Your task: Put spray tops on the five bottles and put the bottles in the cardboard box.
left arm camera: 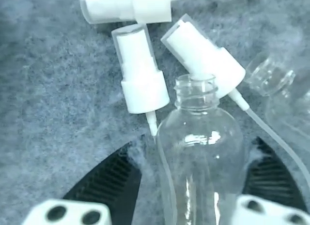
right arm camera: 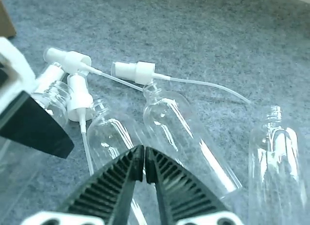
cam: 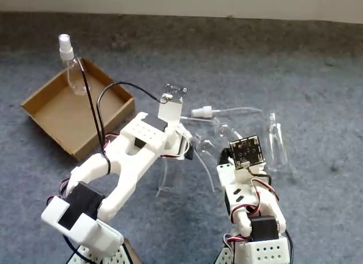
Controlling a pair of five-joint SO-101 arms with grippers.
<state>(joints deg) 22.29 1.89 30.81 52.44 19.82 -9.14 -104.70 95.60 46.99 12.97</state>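
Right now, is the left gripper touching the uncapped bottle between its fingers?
Apart. The left wrist view shows the left gripper open around the bottle, carpet visible between it and each finger.

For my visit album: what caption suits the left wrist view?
Black fingers stand open either side of an uncapped clear plastic bottle, white spray tops on grey carpet beyond.

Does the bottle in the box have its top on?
On. A white spray top sits on the neck of the bottle standing upright in the cardboard box.

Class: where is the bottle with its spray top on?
In the high view's upper left, the capped bottle stands upright in the far corner of the cardboard box.
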